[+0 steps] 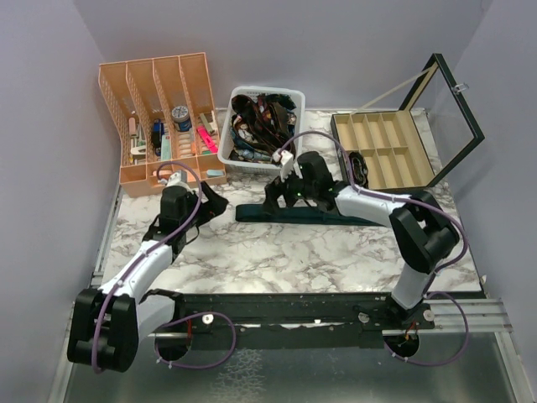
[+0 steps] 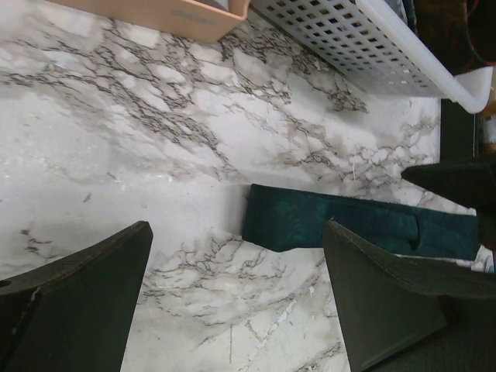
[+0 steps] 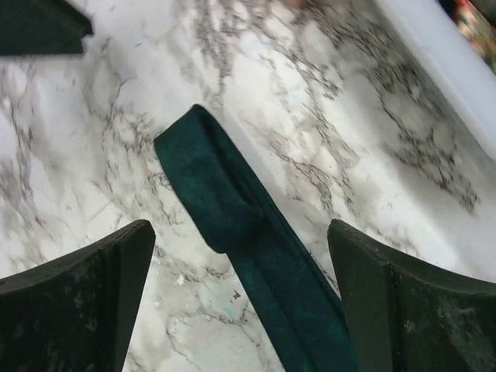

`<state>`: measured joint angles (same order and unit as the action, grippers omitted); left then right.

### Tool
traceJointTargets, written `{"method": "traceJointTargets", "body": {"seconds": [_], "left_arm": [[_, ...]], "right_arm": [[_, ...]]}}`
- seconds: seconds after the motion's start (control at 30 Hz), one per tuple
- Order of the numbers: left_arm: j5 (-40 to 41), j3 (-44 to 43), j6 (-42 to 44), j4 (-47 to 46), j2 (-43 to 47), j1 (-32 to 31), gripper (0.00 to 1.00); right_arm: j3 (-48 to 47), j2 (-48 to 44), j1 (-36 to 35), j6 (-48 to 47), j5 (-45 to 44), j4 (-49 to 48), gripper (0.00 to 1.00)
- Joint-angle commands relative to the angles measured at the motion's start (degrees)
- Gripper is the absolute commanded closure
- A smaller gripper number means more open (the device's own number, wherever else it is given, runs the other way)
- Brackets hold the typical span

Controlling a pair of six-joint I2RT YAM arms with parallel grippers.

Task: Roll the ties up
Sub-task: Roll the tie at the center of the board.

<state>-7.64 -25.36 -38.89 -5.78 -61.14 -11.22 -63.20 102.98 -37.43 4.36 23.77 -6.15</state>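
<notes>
At the near edge both arm bases sit on a dark rail, and each arm reaches forward over the marble table (image 1: 277,256): the left arm leans up and slightly right, while the right arm bends at a raised elbow and stretches left towards the middle. The left gripper (image 1: 211,200) hangs low over bare marble with its jaws spread wide and nothing between them. From its wrist view the squared, folded end of the tie (image 2: 333,221) lies just ahead, nearer the right-hand finger. The dark teal tie (image 1: 260,214) lies flat across the table's centre, running left to right, with its left end doubled back over itself in a short fold. The right gripper (image 1: 279,191) is poised over that folded stretch with its jaws parted wide. Its wrist view shows the strip passing between the two fingers (image 3: 85,287), neither one pressing on it. Along the far edge stand three containers. The orange organiser (image 1: 155,117) on the left holds small items in its slots, among them a blue-topped round one and something pink. The white basket (image 1: 228,149) beside it is piled with tangled dark and patterned ties. The compartment box (image 1: 394,143) on the right has its lid propped open, with a dark item I cannot identify in the near-left cell
</notes>
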Motion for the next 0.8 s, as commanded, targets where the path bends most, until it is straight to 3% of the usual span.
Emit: {"method": "traceJointTargets", "body": {"seconds": [0.0, 0.13, 0.27, 0.77], "left_arm": [[1.24, 1.99, -1.12, 3.06, 2.29, 3.57, 0.08], [-2.5, 2.89, -0.29, 3.18, 1.63, 7.16, 0.08], [-5.1, 3.82, 0.57, 3.0, 1.98, 9.72, 0.08], [-9.85, 4.33, 2.51, 2.46, 1.48, 14.43, 0.08]], "right_arm": [[5.67, -2.72, -3.36, -22.4, 7.23, -12.12, 0.0], [-0.04, 1.76, -6.23, -35.41, 10.84, -5.8, 0.0], [-3.9, 6.21, -8.07, -40.54, 11.69, -3.0, 0.0], [-11.64, 16.31, -8.96, -43.17, 9.92, 3.05, 0.0]]}}
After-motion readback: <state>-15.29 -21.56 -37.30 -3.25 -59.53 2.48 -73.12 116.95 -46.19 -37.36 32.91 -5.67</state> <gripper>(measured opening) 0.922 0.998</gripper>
